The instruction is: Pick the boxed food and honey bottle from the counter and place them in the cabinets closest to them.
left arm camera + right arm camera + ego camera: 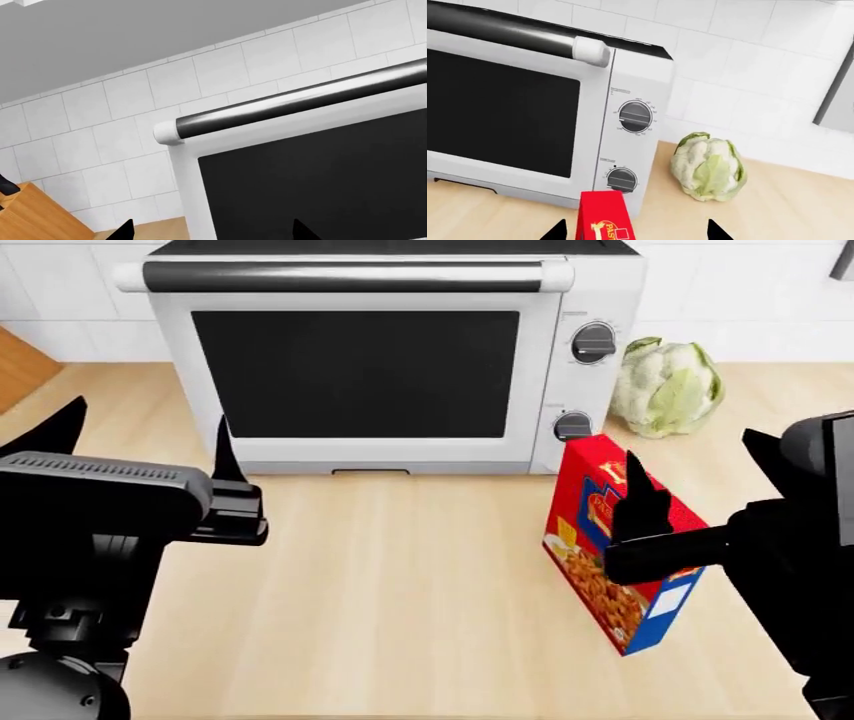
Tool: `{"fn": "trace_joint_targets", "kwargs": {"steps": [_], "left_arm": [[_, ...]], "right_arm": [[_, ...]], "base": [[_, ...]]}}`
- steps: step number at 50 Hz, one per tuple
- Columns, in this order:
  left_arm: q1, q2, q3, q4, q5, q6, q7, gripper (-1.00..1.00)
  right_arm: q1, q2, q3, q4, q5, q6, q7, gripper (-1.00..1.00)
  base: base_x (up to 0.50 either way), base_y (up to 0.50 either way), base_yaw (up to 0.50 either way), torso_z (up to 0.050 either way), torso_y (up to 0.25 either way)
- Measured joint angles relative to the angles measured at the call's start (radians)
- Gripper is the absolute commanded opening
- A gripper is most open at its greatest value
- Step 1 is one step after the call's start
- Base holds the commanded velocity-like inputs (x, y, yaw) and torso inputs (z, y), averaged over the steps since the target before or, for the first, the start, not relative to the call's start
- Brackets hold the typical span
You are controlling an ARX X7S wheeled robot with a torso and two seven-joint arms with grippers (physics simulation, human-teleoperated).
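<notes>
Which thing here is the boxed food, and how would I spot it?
Find the white toaster oven at the back of the counter. In front of its right corner, near the cauliflower, stands the boxed food: a thin red carton with a blue bottom, the only box.

A white toaster oven (387,355) stood at the far side of the counter (400,590), blocking the way to the tiled wall (740,60) behind it. In front of it, a wide bare stretch of counter lay open between the 2 arms. To the right, the boxed food (617,555) stood upright just in front of the oven's right corner, with the right gripper (694,500) open short of it. A cauliflower (667,385) sat just beside the oven's right side, farther back, leaving only a narrow gap. At the far left, a wooden knife block (37,217) closed that edge, near the left gripper (140,445).
</notes>
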Motion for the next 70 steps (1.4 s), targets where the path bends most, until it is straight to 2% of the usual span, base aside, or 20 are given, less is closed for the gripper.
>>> {"fn": "trace_joint_targets", "kwargs": {"steps": [25, 41, 42, 50, 59, 70], "left_arm": [[-0.021, -0.023, 0.012, -0.008, -0.043, -0.001, -0.034, 1.0], [-0.024, -0.036, 0.027, -0.021, -0.056, 0.015, -0.052, 1.0], [-0.024, -0.037, 0.027, -0.021, -0.057, 0.016, -0.053, 1.0], [-0.03, -0.043, 0.031, -0.022, -0.067, 0.015, -0.063, 1.0], [-0.046, -0.047, 0.024, -0.02, -0.089, 0.002, -0.076, 1.0], [-0.086, -0.047, 0.015, -0.017, -0.12, -0.026, -0.091, 1.0]], "right_arm": [[-0.278, -0.105, 0.127, -0.056, -0.2, 0.016, -0.205, 1.0], [-0.39, -0.118, 0.168, -0.08, -0.276, 0.017, -0.261, 1.0], [-0.393, -0.117, 0.17, -0.081, -0.278, 0.016, -0.262, -1.0], [-0.373, -0.088, 0.167, -0.093, -0.234, -0.006, -0.22, -1.0], [-0.278, 0.0, 0.138, -0.152, -0.072, -0.09, -0.092, -1.0], [-0.004, 0.113, 0.056, -0.231, 0.235, -0.222, 0.15, -1.0]], "base": [[0.0, 0.0, 0.0, 0.0, 0.0], [0.0, 0.0, 0.0, 0.0, 0.0], [0.0, 0.0, 0.0, 0.0, 0.0], [0.0, 0.0, 0.0, 0.0, 0.0], [0.0, 0.0, 0.0, 0.0, 0.0], [0.0, 0.0, 0.0, 0.0, 0.0]]}}
